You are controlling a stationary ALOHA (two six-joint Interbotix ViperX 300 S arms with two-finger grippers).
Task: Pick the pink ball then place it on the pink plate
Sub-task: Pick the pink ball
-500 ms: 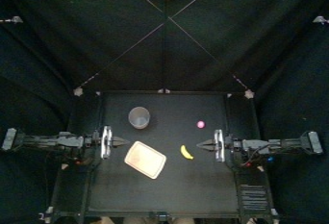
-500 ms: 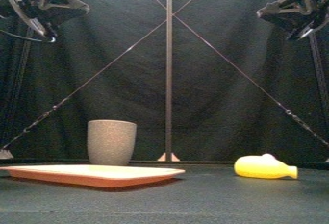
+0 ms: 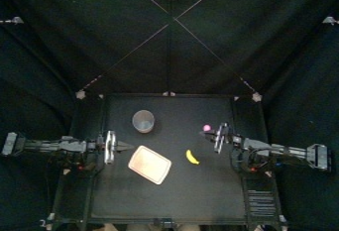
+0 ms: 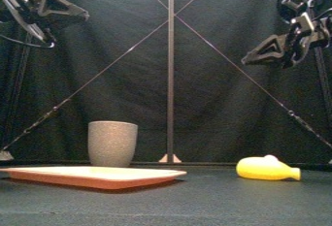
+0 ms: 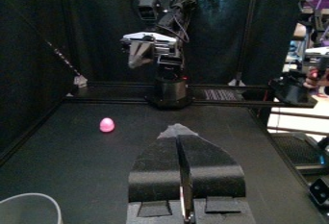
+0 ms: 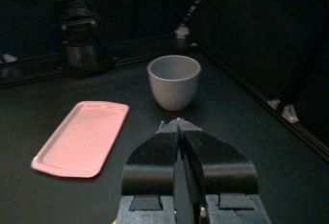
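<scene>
Black curtains wall the black bench (image 3: 199,190). The pink ball (image 3: 207,128) sits right of centre in the top view, near the right tool (image 6: 180,122), whose jaws are pressed together. The left tool (image 5: 179,130) is likewise closed. The pink plate (image 3: 150,164) lies lower left of the ball.

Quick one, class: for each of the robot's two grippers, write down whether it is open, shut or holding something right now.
Left gripper: shut, holding nothing.
Right gripper: shut, holding nothing.
</scene>
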